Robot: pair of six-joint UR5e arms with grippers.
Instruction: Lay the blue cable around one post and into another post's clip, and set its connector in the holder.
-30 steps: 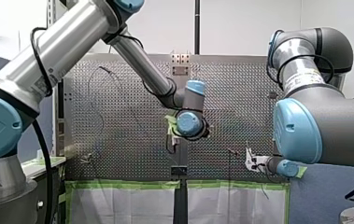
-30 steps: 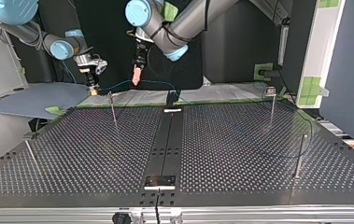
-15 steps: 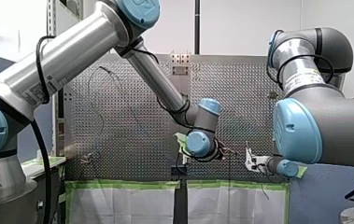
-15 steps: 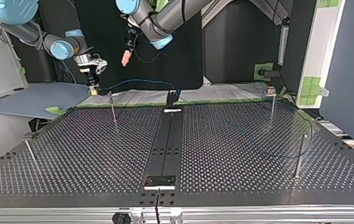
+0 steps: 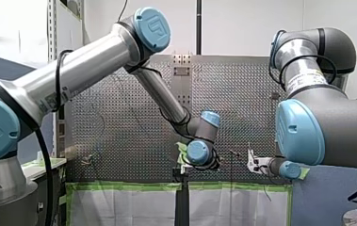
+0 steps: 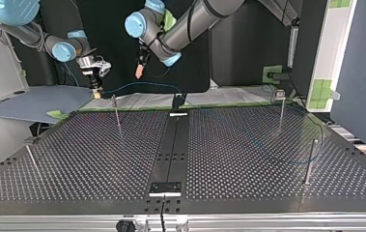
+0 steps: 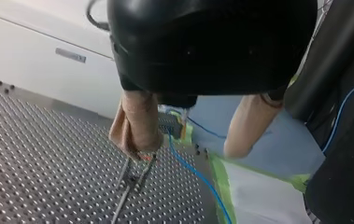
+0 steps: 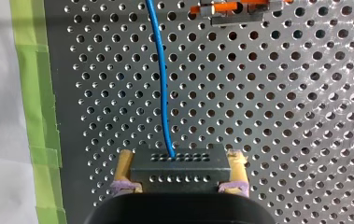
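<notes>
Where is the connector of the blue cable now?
My right end effector grips the connector; in the top view they are at the left, close to the thin post at the table's back edge.

- cable [image 8: 160, 84]: blue
- connector [image 8: 180, 165]: black, rows of small holes
- clip [image 8: 226, 8]: orange and grey
- desk [image 6: 248, 159]: dark metal, even grid of holes
- tape [image 8: 34, 93]: green

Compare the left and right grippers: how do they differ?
The left gripper is open and empty; the right gripper is shut on the black connector of the blue cable. In the top view, the left gripper hangs higher than the right gripper. Both are two-fingered.
</notes>
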